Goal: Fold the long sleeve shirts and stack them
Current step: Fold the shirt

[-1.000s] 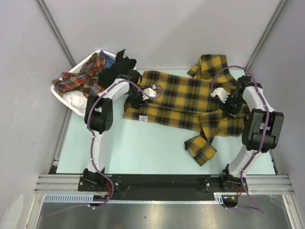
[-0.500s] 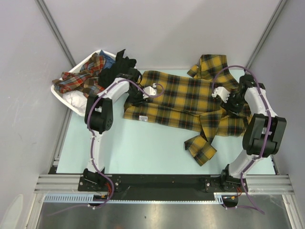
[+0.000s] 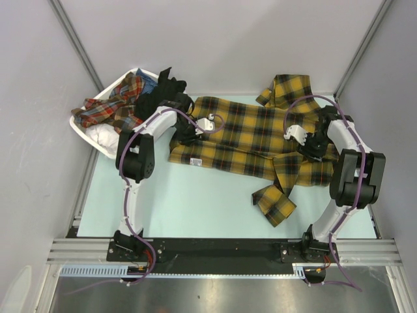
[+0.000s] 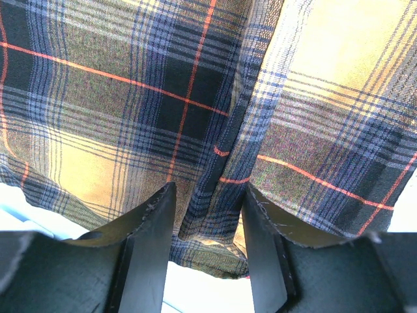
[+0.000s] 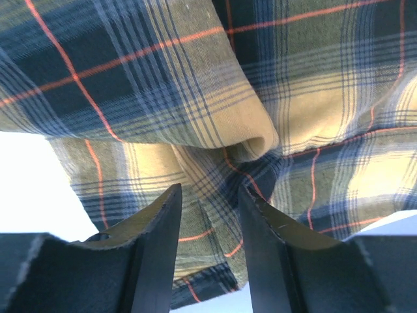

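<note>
The yellow plaid shirt [image 3: 247, 140] lies spread on the table [image 3: 195, 202], a full basket [image 3: 111, 85] at ten o'clock near the left gripper [image 4: 207, 192]; it and the right gripper [image 5: 210, 192] straddle cloth folds, jaws partly apart, clamping not possible to tell.

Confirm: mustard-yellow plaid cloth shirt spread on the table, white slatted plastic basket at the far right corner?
Wrong: the white slatted plastic basket sits at the far left corner, per the top external view. The mustard-yellow plaid cloth shirt is spread on the table.
</note>
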{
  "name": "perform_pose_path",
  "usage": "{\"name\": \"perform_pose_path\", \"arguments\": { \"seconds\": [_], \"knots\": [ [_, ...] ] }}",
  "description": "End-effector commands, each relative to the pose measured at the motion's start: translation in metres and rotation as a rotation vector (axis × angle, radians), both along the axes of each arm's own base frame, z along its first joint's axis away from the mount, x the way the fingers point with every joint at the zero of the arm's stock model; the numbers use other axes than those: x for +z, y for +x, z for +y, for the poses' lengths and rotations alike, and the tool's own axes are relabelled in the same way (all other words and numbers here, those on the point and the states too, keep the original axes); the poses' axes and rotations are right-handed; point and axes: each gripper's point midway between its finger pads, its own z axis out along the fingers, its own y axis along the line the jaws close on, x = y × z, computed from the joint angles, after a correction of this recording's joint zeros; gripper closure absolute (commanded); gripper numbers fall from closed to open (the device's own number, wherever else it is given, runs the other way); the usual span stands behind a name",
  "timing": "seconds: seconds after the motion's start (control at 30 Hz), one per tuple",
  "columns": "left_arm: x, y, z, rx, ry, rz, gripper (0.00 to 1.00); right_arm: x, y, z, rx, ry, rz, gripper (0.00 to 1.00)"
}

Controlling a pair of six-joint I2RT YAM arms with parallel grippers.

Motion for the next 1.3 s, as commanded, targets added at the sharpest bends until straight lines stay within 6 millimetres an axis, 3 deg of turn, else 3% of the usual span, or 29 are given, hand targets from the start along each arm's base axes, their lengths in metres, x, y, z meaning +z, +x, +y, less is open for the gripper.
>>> {"name": "perform_pose_path", "arguments": {
  "seconds": [0.0,0.07,0.2,0.4,0.6,0.67,0.77,0.8,0.83,0.9,0.97,1.0,1.07,1.1,1.2,1.27],
  "knots": [
    [0.013,0.009,-0.010,-0.026,-0.039,-0.038,0.52,0.000,0.008,-0.007,0.054,-0.058,-0.032,0.59],
    [0.014,0.009,-0.011,-0.024,-0.043,-0.037,0.56,0.000,0.010,-0.010,0.057,-0.076,-0.046,0.66],
    [0.022,0.006,-0.011,-0.028,-0.057,-0.041,0.76,0.009,0.015,-0.012,0.035,-0.080,-0.076,1.00],
    [0.044,-0.005,-0.005,-0.031,-0.075,-0.061,0.86,0.040,0.015,-0.014,-0.043,-0.017,-0.147,1.00],
    [0.069,-0.020,0.001,-0.018,-0.090,-0.085,1.00,0.075,-0.002,-0.016,-0.121,0.062,-0.207,1.00],
    [0.082,-0.027,0.002,-0.021,-0.099,-0.101,1.00,0.085,-0.014,-0.016,-0.146,0.090,-0.217,1.00],
    [0.080,-0.046,0.008,-0.030,-0.089,-0.075,1.00,0.088,-0.034,-0.016,-0.171,0.130,-0.210,1.00],
    [0.089,-0.052,0.010,-0.030,-0.089,-0.088,1.00,0.096,-0.040,-0.015,-0.165,0.135,-0.236,1.00],
    [0.082,-0.064,0.014,-0.038,-0.078,-0.060,1.00,0.093,-0.051,-0.012,-0.168,0.148,-0.219,1.00],
    [0.082,-0.087,0.022,-0.052,-0.066,-0.044,1.00,0.101,-0.071,-0.008,-0.165,0.170,-0.237,1.00],
    [0.082,-0.102,0.029,-0.060,-0.055,-0.044,1.00,0.096,-0.092,-0.004,-0.168,0.198,-0.218,1.00],
    [0.072,-0.119,0.035,-0.072,-0.038,-0.010,1.00,0.097,-0.103,-0.002,-0.156,0.199,-0.211,1.00],
    [0.078,-0.135,0.043,-0.083,-0.027,-0.030,1.00,0.100,-0.122,-0.003,-0.170,0.199,-0.234,1.00],
    [0.067,-0.149,0.048,-0.095,-0.012,-0.004,1.00,0.098,-0.135,-0.001,-0.177,0.207,-0.210,1.00],
    [0.064,-0.162,0.053,-0.093,-0.010,-0.008,1.00,0.094,-0.157,-0.003,-0.173,0.202,-0.213,1.00],
    [0.063,-0.156,0.049,-0.070,-0.025,-0.017,1.00,0.088,-0.164,-0.002,-0.170,0.201,-0.209,1.00]
  ]
}}
